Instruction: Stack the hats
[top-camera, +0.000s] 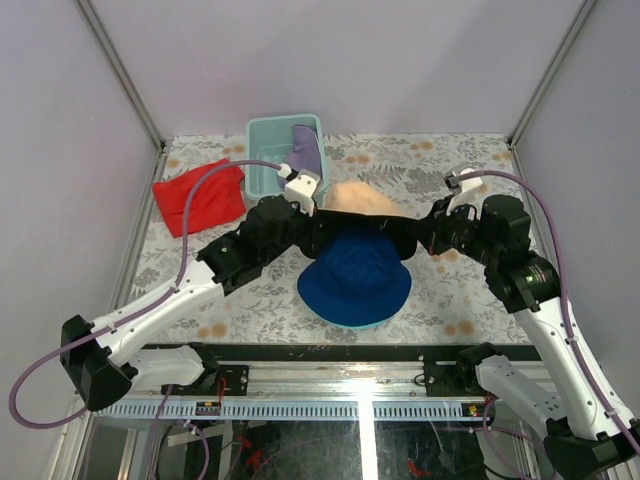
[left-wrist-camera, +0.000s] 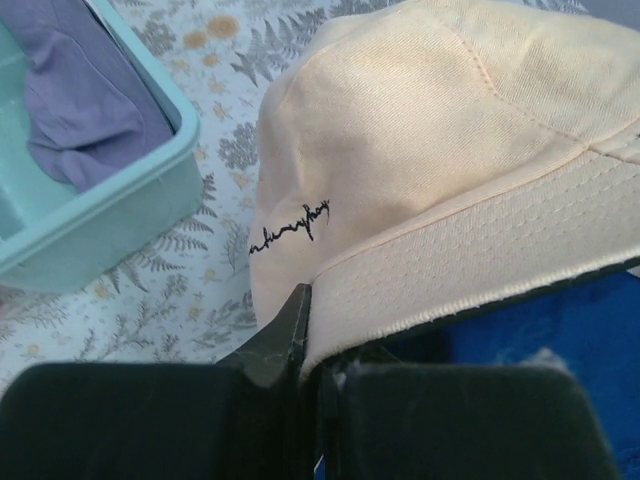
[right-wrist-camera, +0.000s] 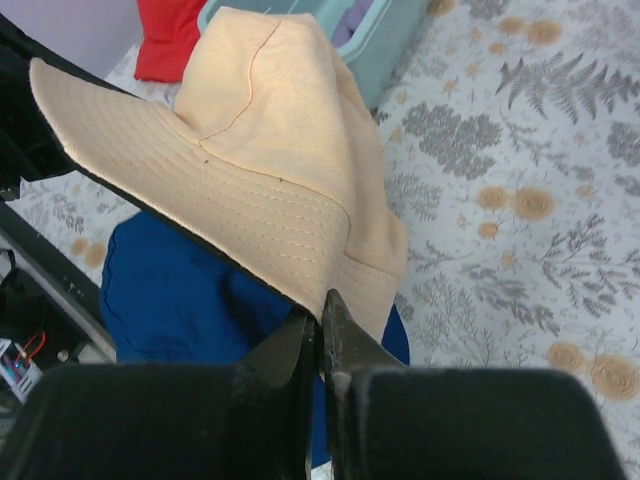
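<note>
Both grippers hold the tan hat (top-camera: 362, 199) by its brim, stretched between them above the dark blue hat (top-camera: 355, 278). My left gripper (left-wrist-camera: 305, 322) is shut on the brim's left edge, and my right gripper (right-wrist-camera: 322, 312) is shut on the opposite edge. The tan hat (left-wrist-camera: 440, 130) has a small black script on its crown and a dark underside. The blue hat (right-wrist-camera: 180, 290) lies flat on the table, and a thin teal edge shows under its near brim. A lavender hat (top-camera: 306, 150) sits in the pale-teal bin (top-camera: 262, 165).
A flat red cloth (top-camera: 198, 196) lies at the back left beside the bin (left-wrist-camera: 120, 190). The floral table cover (top-camera: 455, 290) ends at side walls left and right. The arms' bases and a metal rail run along the near edge.
</note>
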